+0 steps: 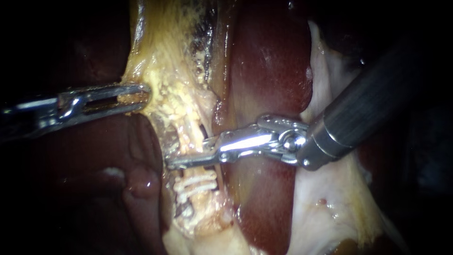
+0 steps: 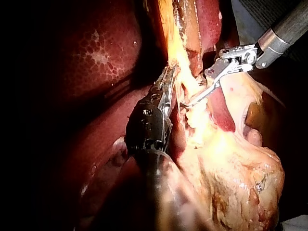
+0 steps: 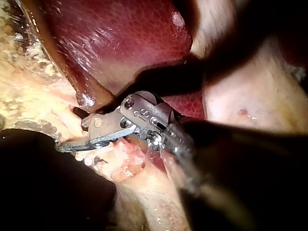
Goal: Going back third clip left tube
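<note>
Gripping side: my left instrument (image 1: 143,93) comes in level from the left. Its two slotted jaws are clamped on the edge of the yellow fatty tissue (image 1: 165,56), pressing it from both sides.
Reason for that hold: the tissue looks drawn sideways and taut. I judge this is meant to spread the area and keep the tube exposed for the other tool.
Tube: a thin pale tube (image 1: 188,132) runs down through the yellow tissue, between the left instrument's grip and the dark red liver (image 1: 271,71). Only this one tube shows clearly, so I cannot confirm it is the left one.
Clips: a small stack of white clips (image 1: 196,184) sits across the tube, just below the right instrument's tip. Their exact count is hard to make out.
Working side: my right instrument (image 1: 188,153) reaches in from the upper right, across the liver, to the tube. Its narrow jaws stand slightly apart, with the tube lying between them but not squeezed.
Step in hand: judging from the task, the jaws sit at the clipping spot above the stack and need to draw straight back along the shaft's own line.
Risk: a jaw could catch on the tube or nudge a clip as it leaves.
</note>
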{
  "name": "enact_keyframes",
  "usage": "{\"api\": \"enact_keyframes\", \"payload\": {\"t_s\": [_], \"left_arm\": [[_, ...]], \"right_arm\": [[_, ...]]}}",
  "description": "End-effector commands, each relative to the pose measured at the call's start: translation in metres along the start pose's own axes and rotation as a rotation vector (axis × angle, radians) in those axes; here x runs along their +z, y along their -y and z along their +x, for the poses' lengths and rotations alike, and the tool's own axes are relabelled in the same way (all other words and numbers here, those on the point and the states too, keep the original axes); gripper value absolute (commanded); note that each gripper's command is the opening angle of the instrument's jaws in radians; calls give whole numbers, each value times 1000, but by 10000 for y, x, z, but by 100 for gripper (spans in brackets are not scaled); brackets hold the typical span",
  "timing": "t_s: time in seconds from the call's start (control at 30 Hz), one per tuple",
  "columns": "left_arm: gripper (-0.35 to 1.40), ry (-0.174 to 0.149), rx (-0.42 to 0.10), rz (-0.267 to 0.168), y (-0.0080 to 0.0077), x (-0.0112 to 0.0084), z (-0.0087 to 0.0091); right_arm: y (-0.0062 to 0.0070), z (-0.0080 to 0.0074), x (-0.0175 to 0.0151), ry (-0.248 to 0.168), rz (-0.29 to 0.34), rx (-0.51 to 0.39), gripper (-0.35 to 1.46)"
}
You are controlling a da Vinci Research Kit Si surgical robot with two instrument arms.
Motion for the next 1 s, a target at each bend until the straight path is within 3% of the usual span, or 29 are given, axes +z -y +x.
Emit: {"api": "enact_keyframes", "payload": {"t_s": [0.03, 0.2, 0.27, 0.33, 0.4, 0.47, 0.63, 1.0], "left_arm": [[-35, 0, 0, 0, 0, -1, 0], [-35, 0, 0, 0, 1, -1, 0], [-35, 0, 0, 0, 1, -2, 0], [-35, 0, 0, 0, 1, -2, 0], [-35, 0, 0, 0, 2, -2, 0], [-35, 0, 0, 0, 2, -2, 0], [-35, 0, 0, -1, 2, -2, 0], [-35, 1, 0, -1, 2, -2, 1]], "right_arm": [[0, 0, 0, 0, 1, 0, -35], [2, -2, -3, 0, 2, 35, -35], [4, -3, -5, 17, 29, 47, -35], [9, -6, -7, 14, 25, 45, 12], [14, -6, -6, -23, -35, 45, 55], [19, -6, -3, -41, -69, -5, 60], [32, -8, -4, -28, -57, -66, 60], [29, -16, -24, -12, -56, -256, 60]]}}
